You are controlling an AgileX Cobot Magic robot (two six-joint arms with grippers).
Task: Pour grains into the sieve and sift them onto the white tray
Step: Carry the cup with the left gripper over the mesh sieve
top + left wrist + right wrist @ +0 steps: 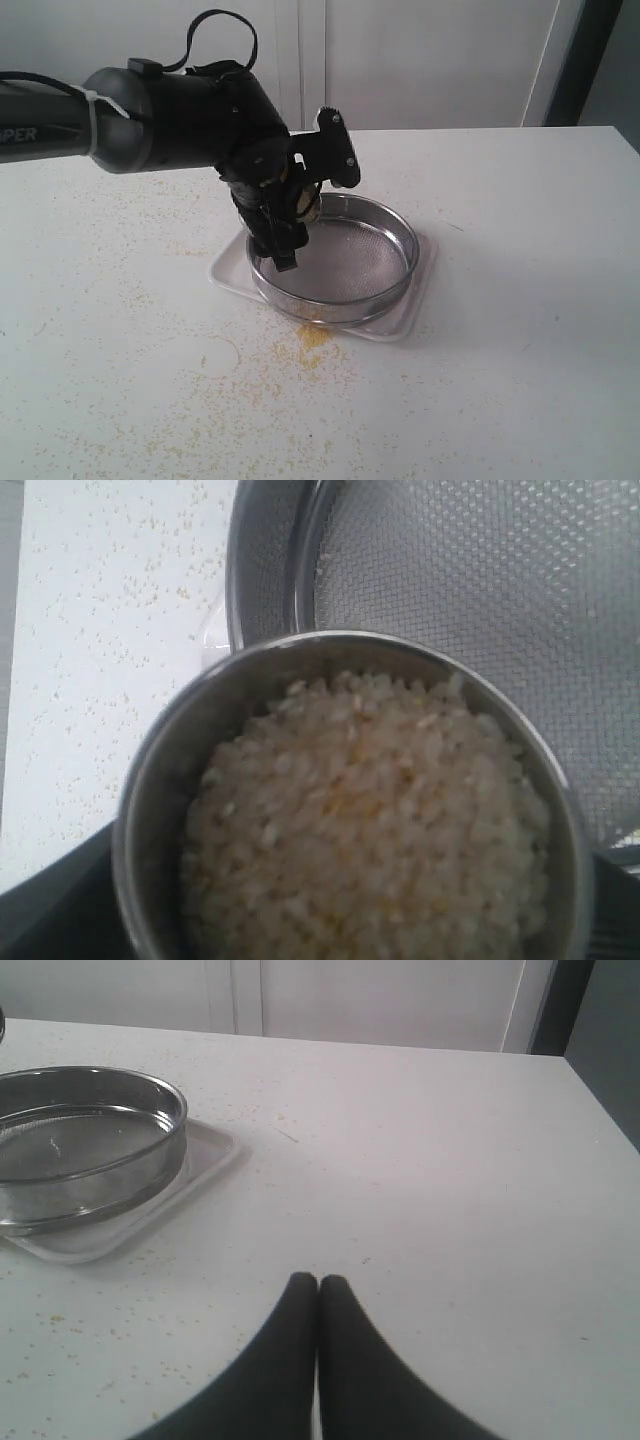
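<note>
My left gripper [287, 212] is shut on a small steel cup [160, 780], held tilted over the back-left rim of the sieve [385, 280]. Off-white, rice-like grains [370, 820] flecked with yellow fill the cup to its brim. Beyond the cup, the sieve's wire mesh [480, 590] looks almost bare. The sieve rests on the white tray [405, 318]. In the right wrist view, the sieve [90, 1140] and the tray [205, 1160] lie well off to one side of my right gripper [318, 1282], which is shut on nothing above the table. The exterior view does not show the right gripper.
Yellow granules [310, 340] are scattered on the white table in front of the tray and more thinly to its left. A white wall with a panel seam stands behind the table. A dark vertical post [580, 60] stands at the back right.
</note>
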